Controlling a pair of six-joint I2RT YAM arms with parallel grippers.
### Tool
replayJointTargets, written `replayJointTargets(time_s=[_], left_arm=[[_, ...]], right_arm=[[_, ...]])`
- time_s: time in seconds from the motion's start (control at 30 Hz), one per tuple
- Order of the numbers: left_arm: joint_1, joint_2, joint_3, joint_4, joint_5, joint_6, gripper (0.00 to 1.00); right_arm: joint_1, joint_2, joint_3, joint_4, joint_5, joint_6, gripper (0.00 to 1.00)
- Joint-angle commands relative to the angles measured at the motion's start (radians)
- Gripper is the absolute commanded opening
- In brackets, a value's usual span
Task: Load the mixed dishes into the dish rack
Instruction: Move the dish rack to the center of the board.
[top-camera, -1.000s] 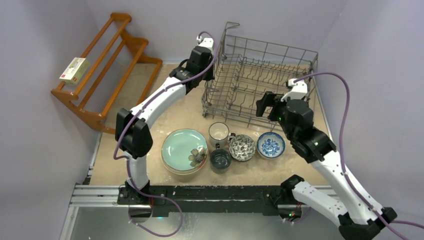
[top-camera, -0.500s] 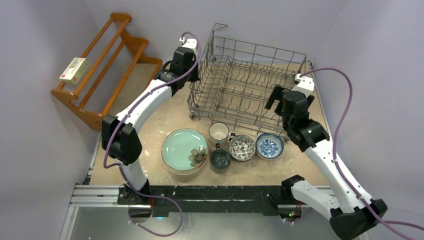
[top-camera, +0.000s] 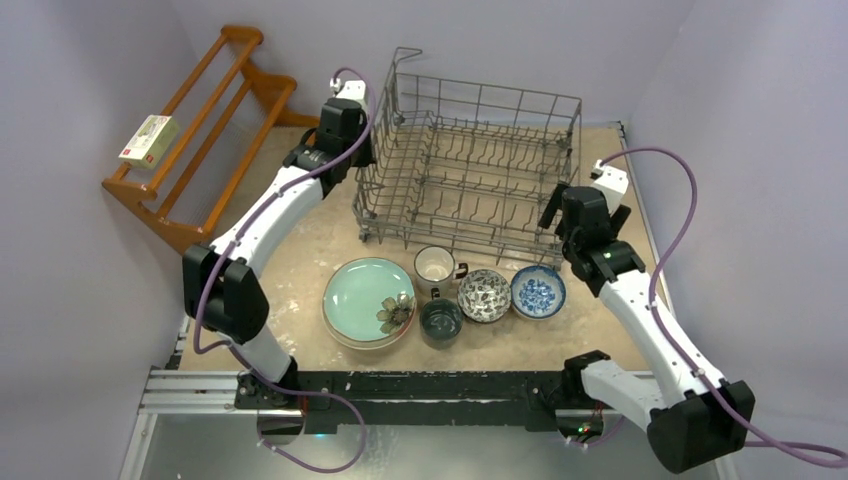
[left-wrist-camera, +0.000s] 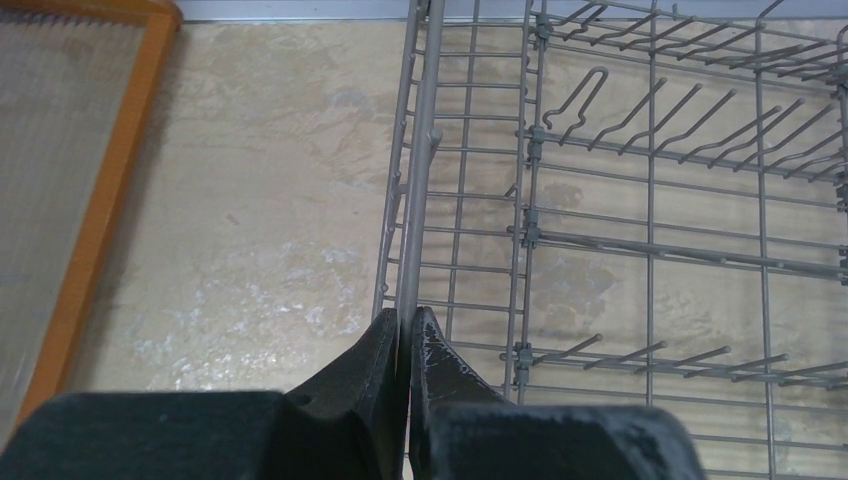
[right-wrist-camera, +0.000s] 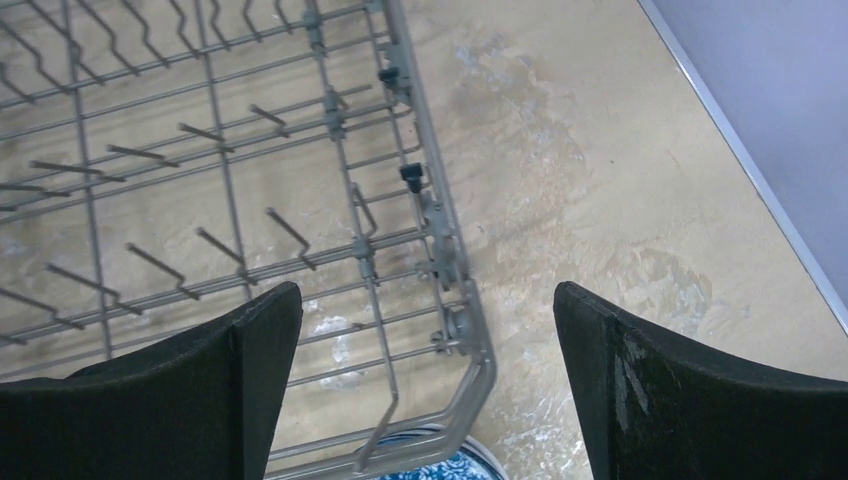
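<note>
1. At the back of the bench (top-camera: 300, 250) stands the grey wire dish rack (top-camera: 468, 112), tines upright, and the left arm (top-camera: 270, 212) is stretched right out to its left wall.
2. Look at the left jaws: they are pressed together on the rack's top rim wire. The left wrist view shows that wire running straight into the pinch between the two black fingers (left-wrist-camera: 370, 370).
3. Over on the other side, the right arm (top-camera: 640, 310) hangs at the rack's near right corner. Its jaws stand wide apart with nothing in them, and in the right wrist view that corner lies between the two fingers (right-wrist-camera: 250, 370).
4. The dishes are lined up on the bench just in front of the rack.
   - The mint green plate (top-camera: 362, 292) sits on a second plate (top-camera: 345, 338) at the left.
   - Next comes the white mug (top-camera: 437, 265), with the dark teal mug (top-camera: 440, 318) nearer the arm bases.
   - After that come the grey patterned bowl (top-camera: 484, 295) and the blue patterned bowl (top-camera: 539, 291), which sits close under the right jaws.
5. Off to the left, the brown wooden slatted shelf (top-camera: 205, 130) leans by the wall, and a small box (top-camera: 148, 140) rests on it.
</note>
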Motion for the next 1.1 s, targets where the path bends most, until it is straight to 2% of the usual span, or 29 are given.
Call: replayJointTargets(time_s=[0.0, 0.2, 0.43, 0.7, 0.87, 1.07], left_arm=[[0.045, -0.122, 0.002, 0.114, -0.179, 0.012, 0.00], [0.045, -0.158, -0.035, 0.136, -0.195, 0.021, 0.00], [0.045, -0.171, -0.050, 0.139, -0.190, 0.019, 0.00], [0.045, -0.185, -0.062, 0.141, -0.189, 0.021, 0.00], [0.045, -0.189, -0.066, 0.141, -0.191, 0.022, 0.00], [0.045, -0.192, -0.075, 0.138, -0.189, 0.011, 0.00]], right_arm=[[-0.028, 0.022, -0.017, 0.053, 0.000, 0.027, 0.97], [-0.083, 0.050, -0.038, 0.100, -0.077, 0.028, 0.91], [-0.133, 0.077, -0.051, 0.140, -0.154, 0.019, 0.74], [-0.146, 0.127, -0.065, 0.185, -0.210, 0.036, 0.62], [-0.150, 0.143, -0.084, 0.214, -0.217, 0.039, 0.43], [-0.154, 0.165, -0.083, 0.245, -0.228, 0.036, 0.05]])
